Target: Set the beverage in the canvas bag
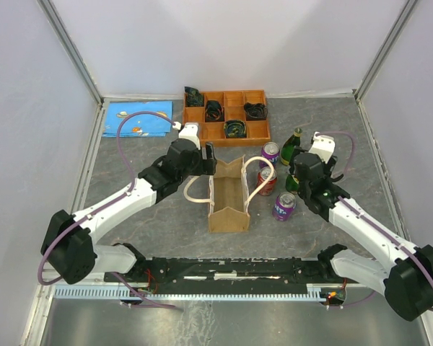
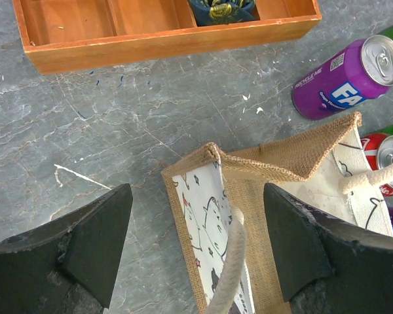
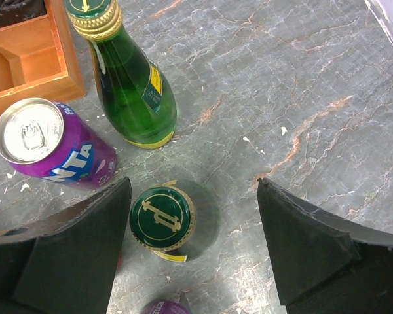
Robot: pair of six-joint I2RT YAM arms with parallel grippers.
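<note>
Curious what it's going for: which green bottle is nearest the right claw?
The bottle seen cap-first from above, directly under the open right claw; the other green bottle stands beyond, beside the wooden tray.

White arms, black joints (purple cables looping alongside).

From above, the right gripper hides most of one green bottle; tray contents are indistinct.

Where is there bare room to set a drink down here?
Bare table: in front of the canvas bag toward the arm bases, and beyond the green bottle to the right wall. Crowded: cans and bottles cluster between bag and right end effector.
</note>
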